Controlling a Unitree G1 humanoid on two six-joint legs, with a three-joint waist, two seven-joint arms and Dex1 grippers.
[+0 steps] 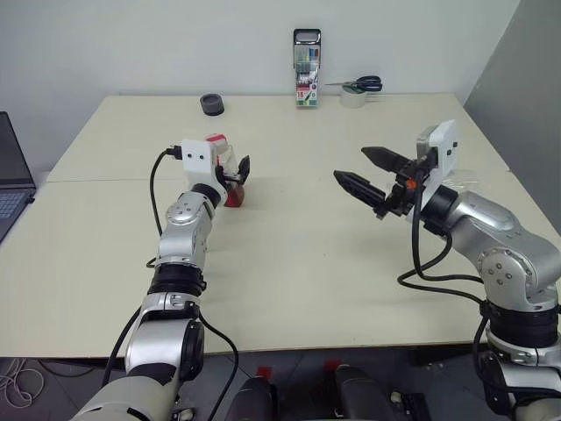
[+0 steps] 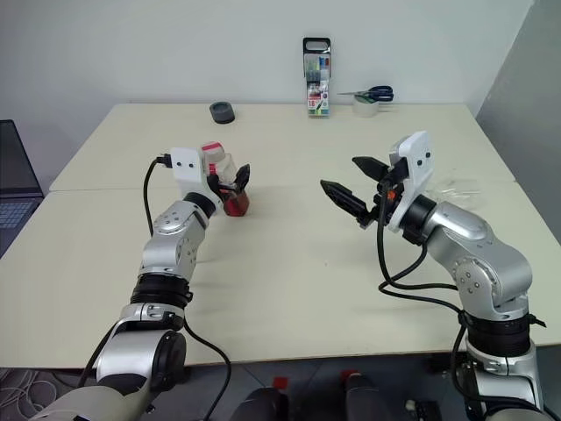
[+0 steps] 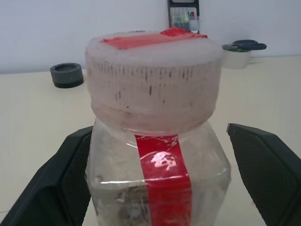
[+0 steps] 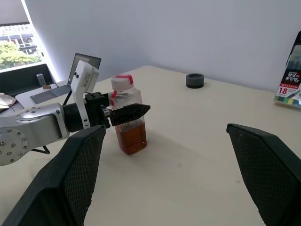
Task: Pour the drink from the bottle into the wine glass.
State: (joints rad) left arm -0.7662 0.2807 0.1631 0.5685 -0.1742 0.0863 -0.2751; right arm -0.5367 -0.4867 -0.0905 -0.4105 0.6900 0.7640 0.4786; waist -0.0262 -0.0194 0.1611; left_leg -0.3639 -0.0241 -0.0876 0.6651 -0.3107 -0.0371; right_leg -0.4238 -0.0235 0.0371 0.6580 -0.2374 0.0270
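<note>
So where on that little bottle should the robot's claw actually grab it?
Probably around the clear body just under the cap, coming in level from the robot's side. The bottle stands upright on the table, and its shoulder is narrow enough to sit between the open fingers of the left gripper, which already straddle it. The wide cap would stop slipping.

My left arm reaches forward over the table, and my left gripper [image 1: 235,172] points ahead, roughly level, with its two black fingers spread wide. My right arm bends inward at the elbow; my right gripper [image 1: 364,171] hangs raised, aimed toward my left, its fingers wide apart, holding nothing.
</note>
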